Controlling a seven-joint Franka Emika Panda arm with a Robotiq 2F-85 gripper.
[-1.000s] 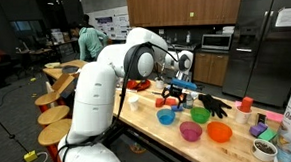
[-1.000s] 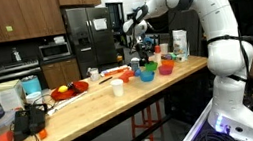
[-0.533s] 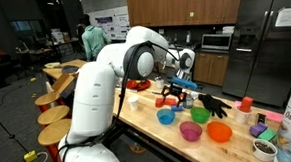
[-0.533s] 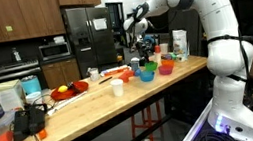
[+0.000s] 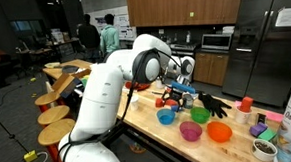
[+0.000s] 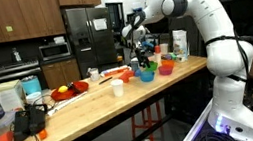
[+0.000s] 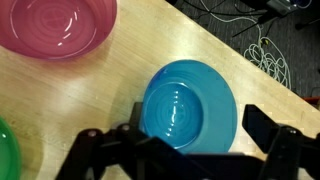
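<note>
centre of the wrist view: the blue bowl [image 7: 188,108] sits right over the gripper [image 7: 190,128] in frame, its lower rim hidden behind the fingers [image 7: 105,150], so the bowl lies straight under the pincer, not off to a side. the pincer is spread wide, one finger at lower left and one at lower right, with nothing pinched. the bowl is round, so there's no long axis to line up with; it stands upright and looks empty. single arm, so no question of which is nearer.

neighbours: a pink bowl [image 7: 55,25] at upper left, apart from the blue one with bare table [image 7: 70,100] between them, and a sliver of green bowl [image 7: 4,140] at the left edge. in an exterior view the gripper [image 5: 173,93] hangs above the blue bowl [image 5: 166,117] — a gap shows, no contact.
</note>
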